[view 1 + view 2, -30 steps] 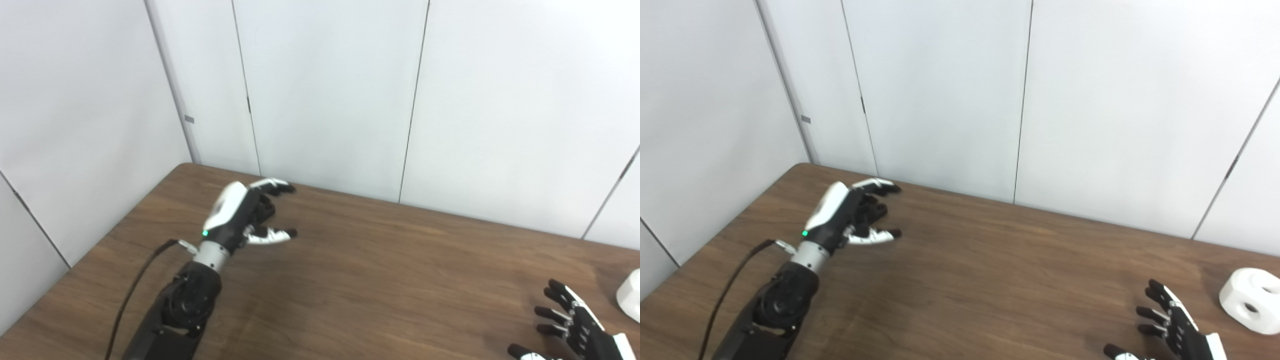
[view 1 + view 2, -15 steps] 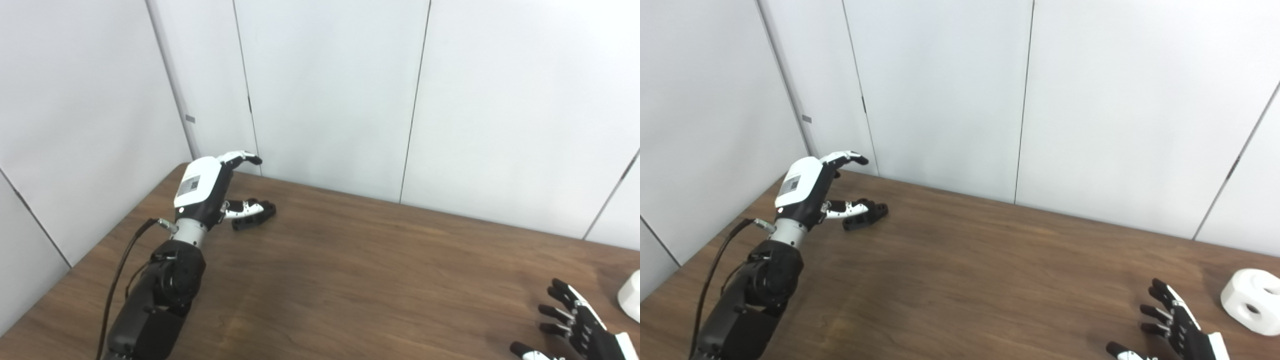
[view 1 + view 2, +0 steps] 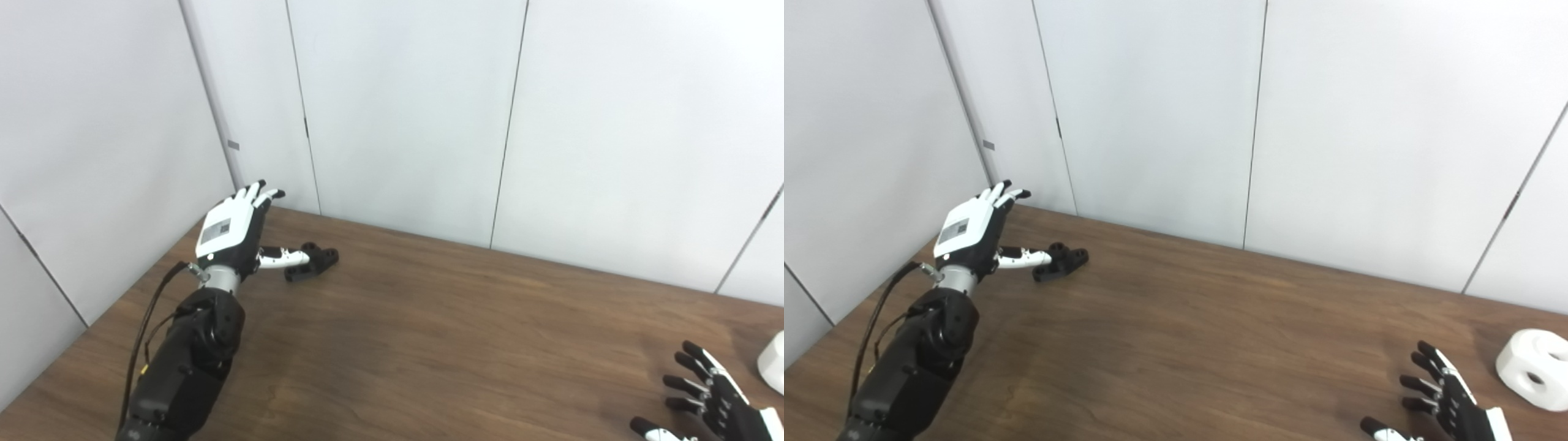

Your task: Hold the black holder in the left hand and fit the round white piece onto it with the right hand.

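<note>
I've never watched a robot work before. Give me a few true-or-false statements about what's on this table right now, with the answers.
1. The left hand is open, fingers spread. True.
2. The black holder is lifted off the table. False: it lies on the wood, beside the left thumb.
3. The round white piece sits at the table's right end. True.
4. The right hand grips the round white piece. False: it is open, apart from the piece.
5. The white piece is already fitted on the holder. False: they lie far apart.
</note>
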Robot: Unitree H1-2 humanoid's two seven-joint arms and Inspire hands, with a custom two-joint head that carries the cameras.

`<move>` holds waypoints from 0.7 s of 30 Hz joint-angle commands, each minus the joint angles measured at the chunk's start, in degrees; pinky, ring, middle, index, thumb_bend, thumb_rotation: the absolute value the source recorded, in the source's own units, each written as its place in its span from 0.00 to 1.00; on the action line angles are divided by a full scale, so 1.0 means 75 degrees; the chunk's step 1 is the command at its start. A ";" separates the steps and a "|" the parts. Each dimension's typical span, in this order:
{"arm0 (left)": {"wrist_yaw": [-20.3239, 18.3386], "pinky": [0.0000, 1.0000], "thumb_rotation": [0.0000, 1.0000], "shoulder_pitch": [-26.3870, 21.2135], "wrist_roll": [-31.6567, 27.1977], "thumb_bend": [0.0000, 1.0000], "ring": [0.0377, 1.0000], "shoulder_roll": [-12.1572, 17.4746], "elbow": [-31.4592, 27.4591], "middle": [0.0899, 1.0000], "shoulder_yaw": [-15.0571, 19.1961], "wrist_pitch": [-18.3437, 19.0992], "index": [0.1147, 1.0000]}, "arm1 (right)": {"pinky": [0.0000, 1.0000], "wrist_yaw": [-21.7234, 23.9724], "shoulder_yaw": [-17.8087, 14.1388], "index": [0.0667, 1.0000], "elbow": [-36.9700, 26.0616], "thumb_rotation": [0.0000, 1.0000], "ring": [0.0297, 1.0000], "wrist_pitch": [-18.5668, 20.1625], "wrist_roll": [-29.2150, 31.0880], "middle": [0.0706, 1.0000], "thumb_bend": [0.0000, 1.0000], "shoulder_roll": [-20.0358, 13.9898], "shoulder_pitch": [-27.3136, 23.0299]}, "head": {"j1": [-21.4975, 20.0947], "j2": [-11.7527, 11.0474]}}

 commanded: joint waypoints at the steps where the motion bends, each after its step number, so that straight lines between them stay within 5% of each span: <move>1: 0.0024 1.00 0.50 -0.0387 0.0092 1.00 1.00 0.0301 0.0003 1.00 -0.0034 0.0195 0.87 | 0.66 -0.0019 -0.0058 0.89 -0.0298 0.00 0.75 -0.0071 0.0006 0.87 0.61 -0.0078 -0.0189 | -0.0014 0.0010; 13: 0.0032 0.91 0.57 -0.0486 -0.0384 1.00 1.00 0.0226 0.0698 1.00 -0.0188 0.0518 0.85 | 0.65 -0.0018 -0.0041 0.88 -0.0303 0.00 0.74 -0.0196 -0.0052 0.86 0.62 -0.0124 -0.0171 | -0.0018 0.0035; 21: 0.0297 0.94 0.49 -0.0495 -0.0412 1.00 1.00 0.0201 0.1134 1.00 -0.0351 0.0512 0.84 | 0.65 -0.0022 -0.0023 0.87 -0.0315 0.00 0.74 -0.0280 -0.0161 0.85 0.64 -0.0146 -0.0117 | -0.0045 0.0050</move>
